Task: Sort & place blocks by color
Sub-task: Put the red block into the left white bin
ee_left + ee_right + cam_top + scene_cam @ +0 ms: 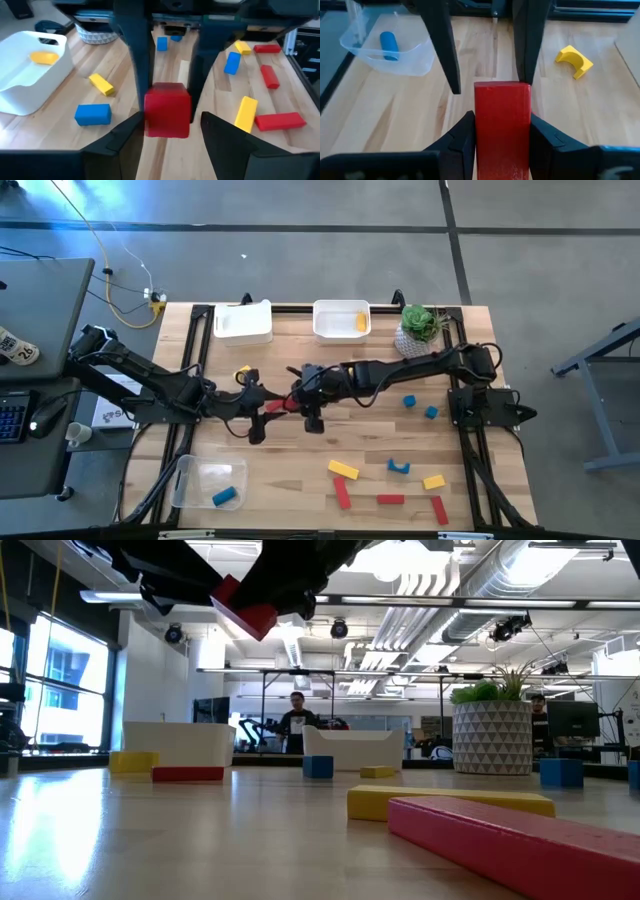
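Note:
Over the table's middle, my right gripper [292, 402] [501, 131] is shut on a red block [277, 406] held well above the wood. My left gripper [262, 406] [170, 125] faces it from the table's left, open, with a finger on either side of the block's free end [502, 90]. Loose red, yellow and blue blocks lie flat on the near right of the table, among them a yellow bar [343, 470] and a red bar [390, 500]. A yellow arch [243, 370] lies behind my left gripper. My right gripper pinches the red block between its two fingers by its long side faces [485, 131]. The fingers come slanting down from the table's right and lie along the block. The block is lifted clear, tilted [245, 608], and its free end points at my left gripper. My left gripper stands around that free end [167, 107]; I cannot tell whether a finger touches it.
At the far edge stand two white bins [243, 322] [341, 320], the second holding a yellow block [360, 323], and a potted plant [418, 328]. A clear bin [208, 483] at the near left holds a blue block [226, 496]. Two blue blocks [409, 401] lie right of centre.

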